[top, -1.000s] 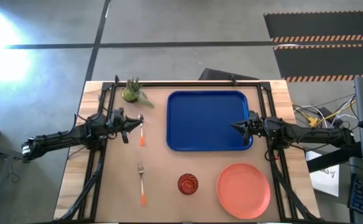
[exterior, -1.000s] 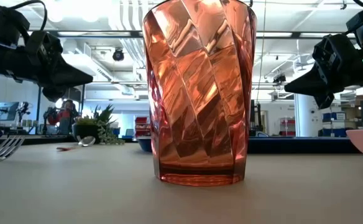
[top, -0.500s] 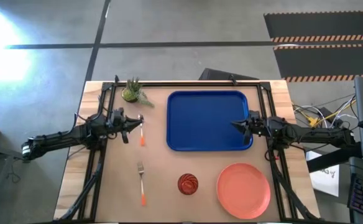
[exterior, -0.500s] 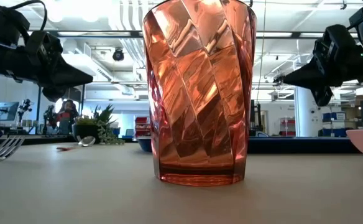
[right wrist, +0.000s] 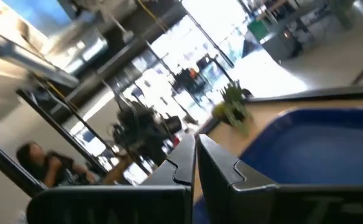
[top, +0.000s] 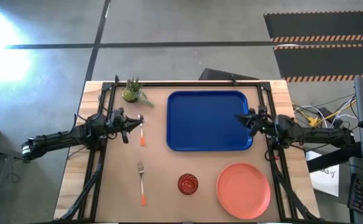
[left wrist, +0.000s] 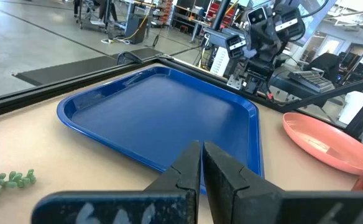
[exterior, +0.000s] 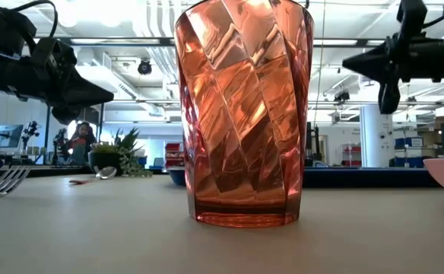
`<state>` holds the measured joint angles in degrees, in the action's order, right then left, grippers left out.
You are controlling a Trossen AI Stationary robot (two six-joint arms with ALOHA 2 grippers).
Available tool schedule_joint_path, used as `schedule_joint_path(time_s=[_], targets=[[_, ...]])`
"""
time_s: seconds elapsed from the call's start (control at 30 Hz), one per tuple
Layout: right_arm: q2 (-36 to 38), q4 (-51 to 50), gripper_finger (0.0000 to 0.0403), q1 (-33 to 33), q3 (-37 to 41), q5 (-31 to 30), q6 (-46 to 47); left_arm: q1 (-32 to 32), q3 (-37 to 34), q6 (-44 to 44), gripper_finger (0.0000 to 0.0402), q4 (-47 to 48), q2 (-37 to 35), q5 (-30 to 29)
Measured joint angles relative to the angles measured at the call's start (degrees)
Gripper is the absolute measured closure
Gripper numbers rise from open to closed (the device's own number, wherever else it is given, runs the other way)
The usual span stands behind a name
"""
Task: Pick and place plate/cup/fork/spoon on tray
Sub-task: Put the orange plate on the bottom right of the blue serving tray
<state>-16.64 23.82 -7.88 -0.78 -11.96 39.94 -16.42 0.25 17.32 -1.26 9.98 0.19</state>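
Observation:
The blue tray (top: 209,121) lies at the table's far middle. The salmon-pink plate (top: 243,190) lies at the near right, the dark red cup (top: 188,183) left of it, and the fork (top: 142,183) further left. The spoon (top: 142,134) lies left of the tray. My left gripper (top: 133,127) is shut and empty, above the table beside the spoon. My right gripper (top: 239,117) is shut and empty, held high over the tray's right edge. In the low view the cup (exterior: 245,114) stands close up.
A small green potted plant (top: 132,92) stands at the far left, beyond the spoon. Black frame rails (top: 101,149) run along the table's left, right and far sides. Bare tabletop lies between the fork and the tray.
My right gripper has risen above the tray's right edge and tipped from slanting down to about level, staying shut. It has also shifted slightly toward the table's far edge. My left arm and all the things have kept still.

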Motion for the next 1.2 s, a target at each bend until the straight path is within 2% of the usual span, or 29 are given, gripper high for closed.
schedule_joint_path(time_s=[0.37,0.53,0.73,0.83,0.97,1.1,1.2], targets=[[-0.02,2.59,0.0394,0.0,0.0,-0.75,-0.01,0.02,0.0,-0.16,0.0402,-0.51,0.01,-0.1],[-0.02,2.59,0.0394,0.0,0.0,-0.73,0.0,-0.01,0.0,0.28,0.0402,-8.27,0.04,-0.31],[-0.02,2.64,0.0394,-0.02,0.0,-0.56,0.14,-0.01,0.0,4.2,0.0402,-25.29,0.04,-0.07],[-0.02,3.03,0.0394,-0.01,0.0,-0.23,0.12,-0.01,0.14,6.65,0.0402,-30.3,0.0,0.94],[-0.04,8.43,0.0394,0.0,0.0,0.22,-0.06,0.02,2.16,6.15,0.0402,-27.89,0.66,1.23],[-0.08,21.21,0.0394,0.0,-0.12,4.55,-5.26,0.02,7.01,3.53,0.0402,-24.65,3.37,1.2],[-0.11,22.36,0.0394,0.0,-3.79,6.93,-9.31,0.02,11.69,2.85,0.04,-21.51,6.82,1.2]])
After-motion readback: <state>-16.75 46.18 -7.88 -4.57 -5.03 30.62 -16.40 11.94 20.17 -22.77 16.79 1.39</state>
